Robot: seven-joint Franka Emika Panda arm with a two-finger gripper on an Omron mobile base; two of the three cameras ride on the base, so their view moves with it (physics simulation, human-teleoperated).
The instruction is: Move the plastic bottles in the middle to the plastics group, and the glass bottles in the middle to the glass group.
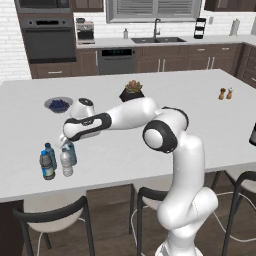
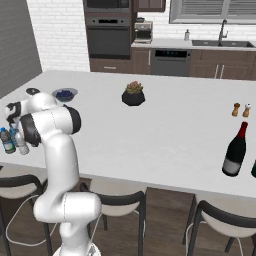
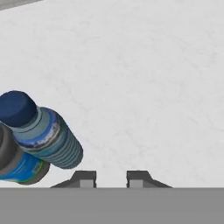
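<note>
The claw [image 1: 66,143] hangs over the near edge of the white desk [image 1: 150,95], close to its left corner, and points down at a huddle of four small bottles. It is clenched to a narrow gap. In the hand view the two tips [image 3: 112,178] have bare desk between them, so it grips nothing.

The slim blue-tinted plastic bottle with a blue cap [image 1: 72,152] stands upright right under the claw, touching it or nearly so. Just beside it, nearer the desk's front edge, stands the clear-whitish plastic bottle with a white cap [image 1: 66,163], also upright.

The plastics group lies further towards the left corner: the blue water bottle with a blue cap [image 1: 50,150] and the dark grey bottle with a blue-white label [image 1: 47,165]. From the hand they show off to one side of the tips, not between them.

I judge that the next move turns on that small sideways offset. Both middle bottles already stand near the group, with their long axes vertical.
</note>
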